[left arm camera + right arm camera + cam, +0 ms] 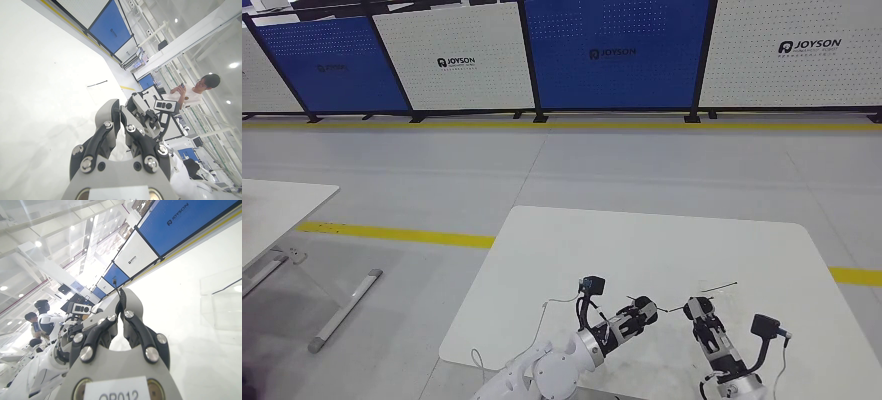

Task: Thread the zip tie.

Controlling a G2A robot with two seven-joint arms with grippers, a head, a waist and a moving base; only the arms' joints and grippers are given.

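Two thin black zip ties meet end to end in the small gap between my two grippers, just above the near part of the white table (642, 250). My left gripper (650, 306) (119, 108) is shut on one of them, and a black nub of the zip tie (116, 109) shows between its fingers. My right gripper (692, 306) (121, 294) is shut on the strap of the other. The square head of that zip tie (114, 281) sticks out past the right gripper's fingertips. The right gripper (138, 102) also shows close behind the left one.
A third black zip tie (720, 287) (97, 83) lies on the table just beyond the right gripper, apparently in a clear plastic tray (221, 313). The table's near edge runs close under both arms. Another white table (282, 205) stands off to the left.
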